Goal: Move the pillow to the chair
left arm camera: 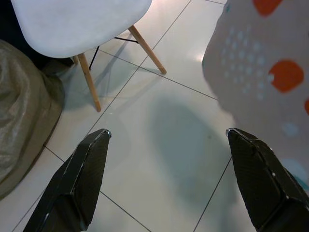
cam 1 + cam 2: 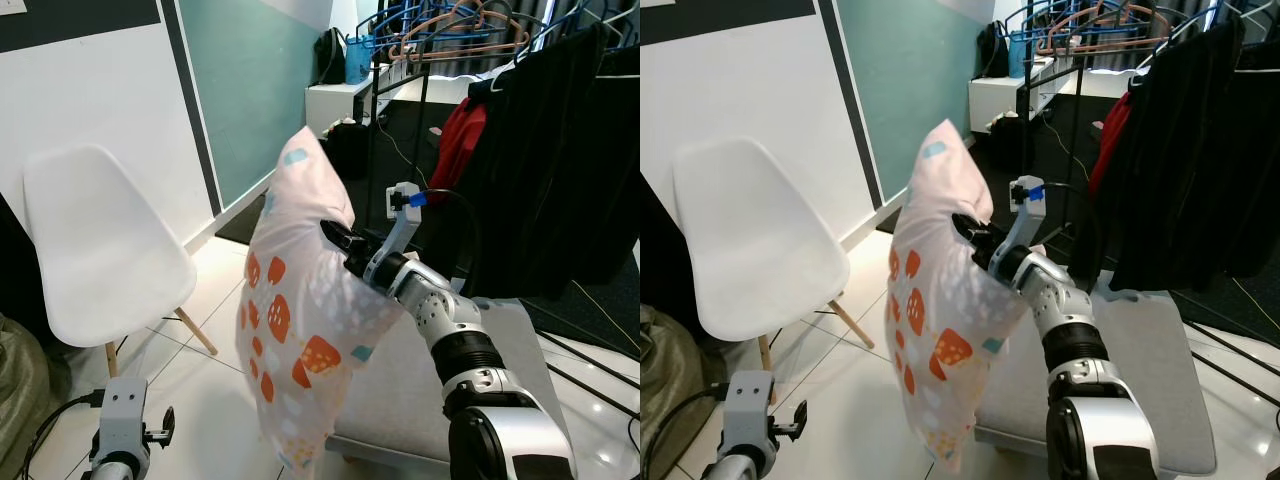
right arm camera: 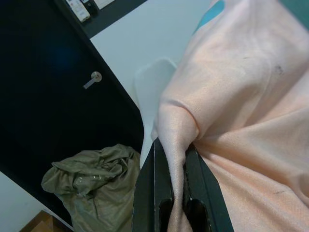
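Pinching a fold of the soft, light, sagging pillow (image 2: pixel 295 330) in the right hand (image 2: pixel 338 238), right of the chair (image 2: pixel 100 250), left hand (image 1: pixel 169 183) hanging spread.

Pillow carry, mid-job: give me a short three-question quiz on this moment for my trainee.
1. True or false: the pillow already lies on the white chair.
2. Which gripper holds the pillow? A) left gripper B) right gripper C) both
3. Fill in: the jaws of the idle gripper stand ____ above the tiled floor.

Key
1. False: the pillow hangs in the air to the right of the chair, apart from its bare seat.
2. B: its jaws pinch a fold of the pink fabric.
3. Open: nothing lies between them.
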Motion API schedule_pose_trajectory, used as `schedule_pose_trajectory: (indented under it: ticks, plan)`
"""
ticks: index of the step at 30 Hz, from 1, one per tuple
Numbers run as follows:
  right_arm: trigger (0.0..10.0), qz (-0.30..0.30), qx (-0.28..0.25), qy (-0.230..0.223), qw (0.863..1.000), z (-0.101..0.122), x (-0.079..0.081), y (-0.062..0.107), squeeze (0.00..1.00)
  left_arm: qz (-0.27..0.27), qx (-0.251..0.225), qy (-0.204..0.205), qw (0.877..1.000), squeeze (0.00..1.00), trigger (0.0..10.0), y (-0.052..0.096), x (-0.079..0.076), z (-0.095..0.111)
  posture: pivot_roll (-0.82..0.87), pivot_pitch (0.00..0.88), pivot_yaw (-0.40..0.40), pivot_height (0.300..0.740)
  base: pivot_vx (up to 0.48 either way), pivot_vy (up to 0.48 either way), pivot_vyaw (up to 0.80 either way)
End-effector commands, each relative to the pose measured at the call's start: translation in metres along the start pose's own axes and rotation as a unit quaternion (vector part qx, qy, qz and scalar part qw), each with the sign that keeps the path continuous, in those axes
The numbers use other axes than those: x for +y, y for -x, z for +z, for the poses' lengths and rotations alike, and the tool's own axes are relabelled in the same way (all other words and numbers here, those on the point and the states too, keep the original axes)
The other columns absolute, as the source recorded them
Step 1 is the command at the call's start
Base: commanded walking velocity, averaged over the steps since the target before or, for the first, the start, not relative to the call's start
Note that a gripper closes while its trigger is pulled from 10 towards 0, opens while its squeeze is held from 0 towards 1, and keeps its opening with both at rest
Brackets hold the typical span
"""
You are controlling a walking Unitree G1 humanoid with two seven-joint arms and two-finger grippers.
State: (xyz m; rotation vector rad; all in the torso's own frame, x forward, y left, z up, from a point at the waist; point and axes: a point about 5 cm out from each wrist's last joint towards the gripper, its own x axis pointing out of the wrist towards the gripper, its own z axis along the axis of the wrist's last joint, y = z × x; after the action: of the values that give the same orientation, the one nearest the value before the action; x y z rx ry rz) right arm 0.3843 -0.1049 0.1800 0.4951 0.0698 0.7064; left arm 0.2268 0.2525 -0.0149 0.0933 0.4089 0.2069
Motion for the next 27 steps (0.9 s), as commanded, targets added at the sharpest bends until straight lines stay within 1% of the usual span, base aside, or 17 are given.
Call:
schedule_pose_trajectory:
  ticks: [1, 3, 5, 13, 16, 20, 27]
  plan:
    - [10.0, 0.035, -0.034, 0.024, 0.999, 0.0140, 0.0128, -0.0058, 0.00, 0.001, 0.005, -0.007, 1.000, 0.00, 10.0, 0.0005, 0.0035, -0.0019, -0.15, 0.016, -0.033, 0.740, 0.000, 0.000, 0.80]
    - [10.0, 0.036, -0.033, 0.024, 0.999, 0.0131, 0.0129, -0.0055, 0.00, 0.000, 0.004, -0.008, 1.000, 0.00, 10.0, 0.0005, 0.0032, -0.0018, -0.15, 0.015, -0.034, 0.740, 0.000, -0.142, 0.80]
    - [10.0, 0.037, -0.031, 0.026, 0.999, 0.0128, 0.0131, -0.0054, 0.00, -0.007, 0.006, -0.015, 1.000, 0.00, 10.0, 0.0006, 0.0006, -0.0022, -0.15, 0.016, -0.034, 0.740, 0.000, -0.480, 0.80]
    - [10.0, 0.045, -0.025, 0.026, 0.998, 0.0104, 0.0152, -0.0066, 0.00, -0.002, 0.004, -0.009, 1.000, 0.00, 10.0, 0.0010, 0.0004, -0.0024, -0.14, 0.014, -0.037, 0.740, 0.000, -0.480, 0.80]
    - [10.0, 0.046, -0.025, 0.027, 0.998, 0.0103, 0.0156, -0.0069, 0.00, -0.001, 0.003, -0.008, 1.000, 0.00, 10.0, 0.0011, 0.0004, -0.0023, -0.14, 0.014, -0.037, 0.740, 0.000, 0.000, 0.80]
    - [10.0, 0.049, -0.024, 0.029, 0.998, 0.0103, 0.0168, -0.0077, 0.00, 0.004, 0.001, 0.007, 1.000, 0.00, 10.0, 0.0009, 0.0022, -0.0012, -0.14, 0.021, -0.036, 0.740, 0.000, 0.000, 0.80]
    - [10.0, 0.053, -0.021, 0.030, 0.998, 0.0085, 0.0173, -0.0072, 0.00, 0.006, 0.000, 0.006, 1.000, 0.00, 10.0, 0.0008, 0.0030, -0.0008, -0.14, 0.021, -0.037, 0.740, 0.000, 0.000, 0.80]
